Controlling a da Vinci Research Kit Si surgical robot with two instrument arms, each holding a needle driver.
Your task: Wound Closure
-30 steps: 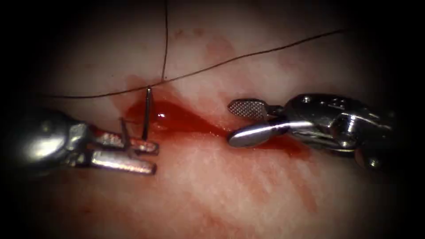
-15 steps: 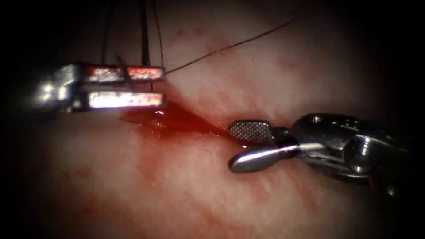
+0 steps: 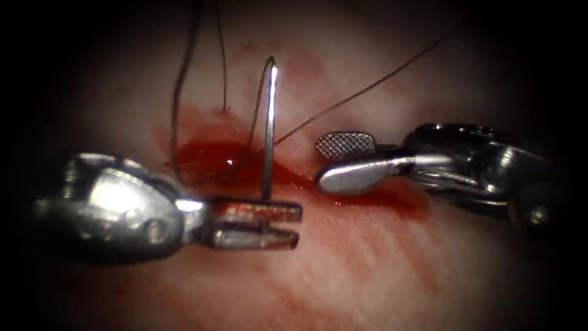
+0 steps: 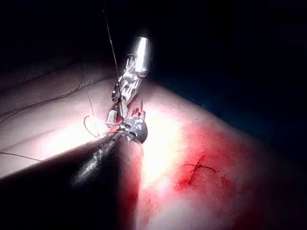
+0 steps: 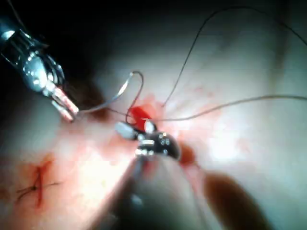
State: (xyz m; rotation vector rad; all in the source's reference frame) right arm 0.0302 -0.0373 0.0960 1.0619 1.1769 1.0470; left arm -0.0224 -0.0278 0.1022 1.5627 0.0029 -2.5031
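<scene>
Nearest the endoscope, at about seven o'clock, the left tool [image 3: 293, 225] lies low over the tissue [image 3: 343, 270], its two red-smeared jaws pointing toward three o'clock and closed on the needle [image 3: 269, 132] near one end of its curve. From the grip the needle stands straight up toward twelve o'clock, clear of the tissue, its bright shaft ending in a small hook-shaped bend where the thread [image 3: 361, 92] joins it.

A little farther back, at about three o'clock, the right tool [image 3: 318, 162] reaches in with its jaws parted wide. The textured face of the upper jaw shows above the smooth lower one, and there is nothing between them. Its tips sit just right of the needle, over the middle of the cut [image 3: 288, 175].

The cut runs from roughly ten o'clock down toward three o'clock, pooled with red fluid [image 3: 214, 156] that is deepest left of the needle.

Farther back still, thread loops rise from the fluid toward twelve o'clock, and one strand slants away toward two o'clock across pale tissue.

In the right wrist view the needle [image 5: 134, 88] arcs between the left tool [image 5: 67, 112] and the open right tool [image 5: 134, 129], and a stitched mark [image 5: 38, 184] lies well apart from them. The left wrist view shows the left tool [image 4: 125, 125] by the right tool [image 4: 125, 91], with that stitched mark [image 4: 196, 170] to the right.
</scene>
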